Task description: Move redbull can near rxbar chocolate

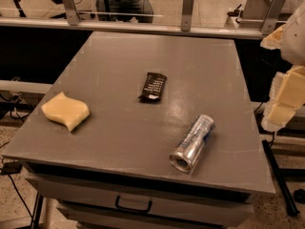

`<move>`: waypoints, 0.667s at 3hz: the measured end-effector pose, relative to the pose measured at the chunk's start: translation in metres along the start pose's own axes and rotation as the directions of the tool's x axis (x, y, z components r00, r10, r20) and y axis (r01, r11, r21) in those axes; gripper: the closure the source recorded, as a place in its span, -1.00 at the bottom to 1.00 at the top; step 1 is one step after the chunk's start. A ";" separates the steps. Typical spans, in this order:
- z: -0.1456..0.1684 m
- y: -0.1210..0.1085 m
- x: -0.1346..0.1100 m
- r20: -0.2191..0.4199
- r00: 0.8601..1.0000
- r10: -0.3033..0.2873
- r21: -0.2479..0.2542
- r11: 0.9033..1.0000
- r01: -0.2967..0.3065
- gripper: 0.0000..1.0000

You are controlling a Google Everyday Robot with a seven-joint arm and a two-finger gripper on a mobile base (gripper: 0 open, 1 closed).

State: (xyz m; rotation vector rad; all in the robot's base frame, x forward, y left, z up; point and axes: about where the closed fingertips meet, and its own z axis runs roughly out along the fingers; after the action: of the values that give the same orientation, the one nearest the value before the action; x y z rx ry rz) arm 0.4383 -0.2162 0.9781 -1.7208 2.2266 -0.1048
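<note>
The redbull can (pixel 192 142) lies on its side near the front right of the grey table (pixel 124 70), its open end toward the front edge. The rxbar chocolate (pixel 153 86), a flat black bar with white lettering, lies near the table's middle, behind and to the left of the can. My gripper (pixel 282 100) shows as pale padded parts at the right edge of the view, beyond the table's right side and apart from the can. It holds nothing that I can see.
A wavy pale-yellow sponge (pixel 66 110) lies at the table's left front. A drawer with a handle (pixel 133 205) sits under the front edge. A metal rail (pixel 143 26) runs behind the table.
</note>
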 end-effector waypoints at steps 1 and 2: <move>0.001 0.000 -0.001 0.001 1.000 -0.007 -0.003 1.000 0.007 -1.00; 0.022 0.006 -0.015 0.019 0.988 -0.154 -0.054 0.986 0.155 -1.00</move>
State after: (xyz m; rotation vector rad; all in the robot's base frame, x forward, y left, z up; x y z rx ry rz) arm 0.4429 -0.1973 0.9585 -1.9165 2.1016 -0.0662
